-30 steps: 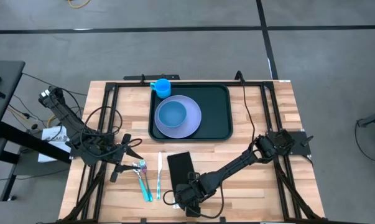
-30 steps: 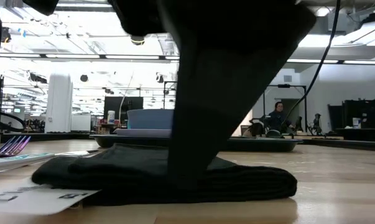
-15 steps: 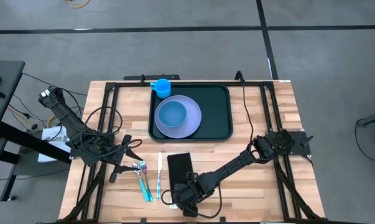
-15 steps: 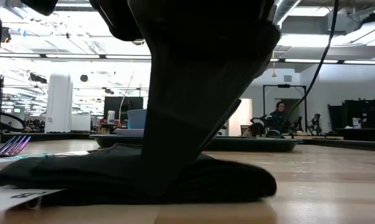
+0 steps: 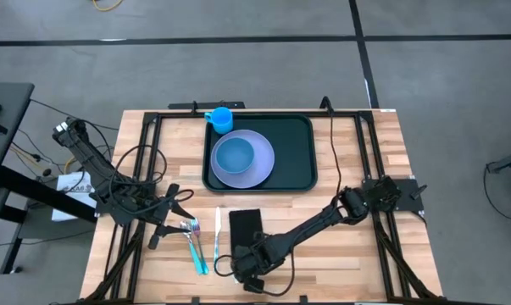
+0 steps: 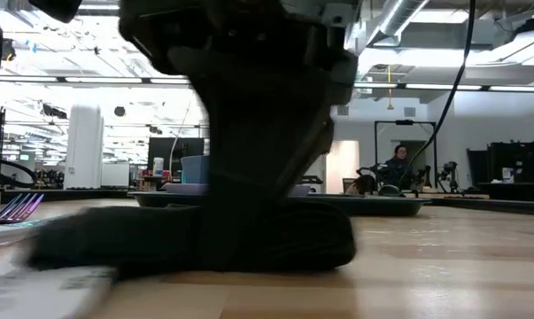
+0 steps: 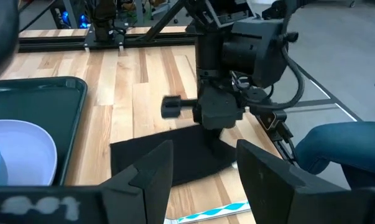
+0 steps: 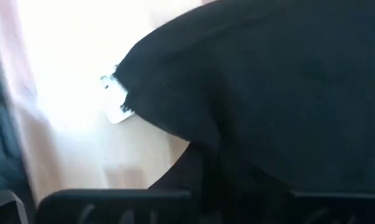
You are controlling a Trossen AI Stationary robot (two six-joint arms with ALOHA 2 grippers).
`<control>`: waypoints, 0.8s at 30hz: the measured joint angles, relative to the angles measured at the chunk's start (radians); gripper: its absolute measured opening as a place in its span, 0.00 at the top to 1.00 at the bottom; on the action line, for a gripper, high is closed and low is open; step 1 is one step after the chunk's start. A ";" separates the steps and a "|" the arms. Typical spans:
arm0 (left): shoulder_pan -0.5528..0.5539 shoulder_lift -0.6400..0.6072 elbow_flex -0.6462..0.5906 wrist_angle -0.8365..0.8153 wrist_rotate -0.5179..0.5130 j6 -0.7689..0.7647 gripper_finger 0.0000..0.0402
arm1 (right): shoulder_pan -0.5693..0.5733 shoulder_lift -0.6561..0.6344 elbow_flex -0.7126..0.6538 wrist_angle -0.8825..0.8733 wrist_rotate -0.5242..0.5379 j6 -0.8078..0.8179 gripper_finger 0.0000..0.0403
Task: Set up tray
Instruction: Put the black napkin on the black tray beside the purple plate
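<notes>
Right gripper [image 5: 245, 273]: working at the near edge of the table, its fingers pressing down on the near end of the black napkin [image 5: 245, 227]; they are pinching the cloth.
Left gripper [image 5: 180, 217]: waiting with fingers spread apart at the left of the table, just beside the cutlery [image 5: 196, 241].
Tray [image 5: 297, 148]: the dark green tray is lying at the far middle of the table, already carrying a lavender plate [image 5: 255, 165] with a blue bowl [image 5: 234, 156]; a blue cup [image 5: 220, 118] is standing at its far left corner.
Tray and gripper: well apart, with the napkin stretching between them.
Doing it well: probably gripping a single edge of the cloth firmly, lifting it clear of the wood, and heading for the bare right half of the tray.
Risk: the cloth bunching or slipping, judging by its rumpled look in the low view.
</notes>
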 joint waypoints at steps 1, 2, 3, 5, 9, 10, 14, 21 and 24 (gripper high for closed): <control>0.000 0.000 0.000 0.003 0.000 0.000 0.59 | 0.004 0.003 0.028 -0.059 0.002 -0.001 0.98; 0.000 0.000 0.000 0.005 0.000 0.000 0.59 | 0.009 0.008 0.063 -0.106 0.008 -0.004 0.98; 0.000 0.000 0.000 0.005 0.000 0.000 0.59 | 0.014 0.011 0.098 -0.149 0.014 -0.005 0.98; 0.000 0.000 0.000 0.005 0.000 0.000 0.59 | 0.021 0.007 0.181 -0.267 0.028 -0.005 0.98; 0.000 0.000 0.000 0.008 0.000 -0.002 0.59 | 0.033 -0.026 0.268 -0.449 0.058 0.012 0.99; 0.000 0.000 0.000 0.008 0.000 -0.002 0.59 | 0.031 -0.056 0.243 -0.462 0.060 0.021 0.99; 0.000 0.000 0.000 0.009 -0.001 -0.002 0.59 | 0.026 -0.168 0.234 -0.630 0.110 0.084 0.99; 0.000 0.000 0.000 0.018 -0.007 -0.002 0.59 | -0.041 -0.362 0.222 -0.639 0.294 0.028 0.99; 0.000 0.000 0.000 0.018 -0.008 -0.002 0.59 | -0.099 -0.432 0.195 -0.638 0.340 -0.061 0.99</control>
